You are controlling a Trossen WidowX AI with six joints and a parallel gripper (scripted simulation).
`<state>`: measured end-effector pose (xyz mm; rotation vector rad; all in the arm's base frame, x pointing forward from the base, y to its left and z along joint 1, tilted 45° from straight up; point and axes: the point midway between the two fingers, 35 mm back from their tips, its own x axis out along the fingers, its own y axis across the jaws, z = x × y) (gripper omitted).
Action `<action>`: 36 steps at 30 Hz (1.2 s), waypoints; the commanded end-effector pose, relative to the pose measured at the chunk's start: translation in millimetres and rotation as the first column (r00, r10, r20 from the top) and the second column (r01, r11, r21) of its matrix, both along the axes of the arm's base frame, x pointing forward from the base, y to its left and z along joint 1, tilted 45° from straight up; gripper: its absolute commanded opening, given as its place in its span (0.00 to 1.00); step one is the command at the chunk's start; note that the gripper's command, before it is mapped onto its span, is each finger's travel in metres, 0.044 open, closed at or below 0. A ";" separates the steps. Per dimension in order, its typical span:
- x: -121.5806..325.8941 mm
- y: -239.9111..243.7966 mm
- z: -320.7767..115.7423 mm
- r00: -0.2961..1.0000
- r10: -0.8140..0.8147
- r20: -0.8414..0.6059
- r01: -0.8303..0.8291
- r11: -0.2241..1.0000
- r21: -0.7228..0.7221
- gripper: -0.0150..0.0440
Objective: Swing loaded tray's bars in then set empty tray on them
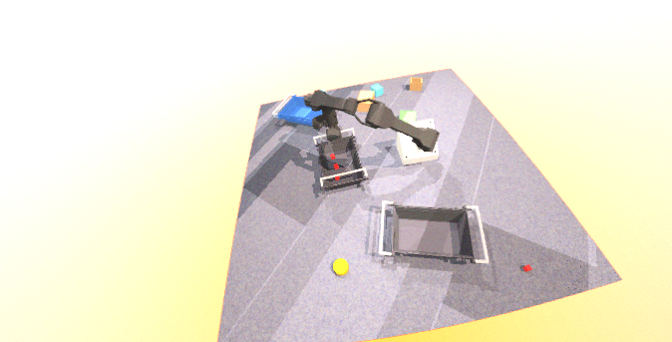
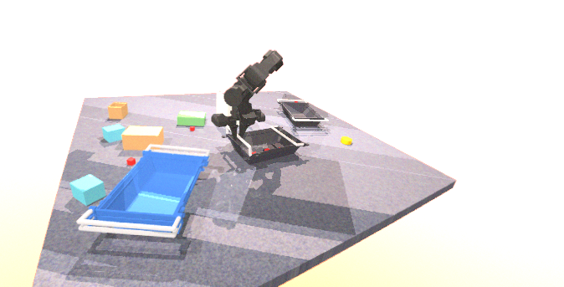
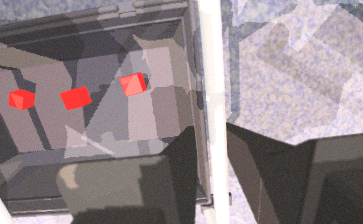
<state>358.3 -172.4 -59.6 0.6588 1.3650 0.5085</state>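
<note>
The loaded dark tray holds several red blocks, one being the middle block. Its near bar lies in across the top. Its far bar appears raised, roughly over the end rim. My gripper is slightly open, with the far bar passing between its fingers; I see no clear grip. The empty dark tray stands apart, upright, with bars out at both ends.
A blue tray with white bars stands beyond the loaded tray's far end. A white base block, an orange box, a green block, a cyan block and a yellow disc are around.
</note>
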 end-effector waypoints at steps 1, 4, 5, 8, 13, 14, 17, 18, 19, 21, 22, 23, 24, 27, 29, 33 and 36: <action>3.3 20.3 6.2 1.000 0.017 -0.005 -0.017 1.000 0.011 0.40; 4.6 32.8 8.5 1.000 0.017 -0.005 -0.017 1.000 0.011 0.40; 5.2 37.0 8.2 1.000 0.017 -0.005 -0.017 1.000 0.012 0.40; 6.2 46.4 7.5 1.000 0.017 -0.005 -0.017 1.000 0.012 0.40; 5.8 42.6 10.9 1.000 0.017 -0.005 -0.017 1.000 0.012 0.40; 5.4 39.8 13.1 1.000 0.017 -0.005 -0.017 1.000 0.011 0.40; 3.3 28.0 22.6 1.000 0.017 -0.006 -0.017 1.000 0.011 0.40; 2.5 24.1 25.9 1.000 0.017 -0.006 -0.017 1.000 0.011 0.40; 1.6 20.3 29.1 1.000 0.017 -0.006 -0.017 1.000 0.011 0.40; 0.3 15.5 33.3 1.000 0.017 -0.006 -0.017 1.000 0.011 0.40; 0.1 14.8 33.8 1.000 0.017 -0.006 -0.017 1.000 0.011 0.40; 0.1 14.8 33.8 1.000 0.017 -0.006 -0.017 1.000 0.011 0.40; 1.9 20.8 28.1 1.000 0.011 -0.008 -0.011 1.000 0.014 0.40; 1.9 20.8 28.1 1.000 0.011 -0.008 -0.011 1.000 0.014 0.40; 1.9 20.8 28.1 1.000 0.011 -0.008 -0.011 1.000 0.014 0.40; 1.9 20.8 28.1 1.000 0.011 -0.008 -0.011 1.000 0.014 0.40; 1.9 20.8 28.1 1.000 0.011 -0.008 -0.011 1.000 0.014 0.40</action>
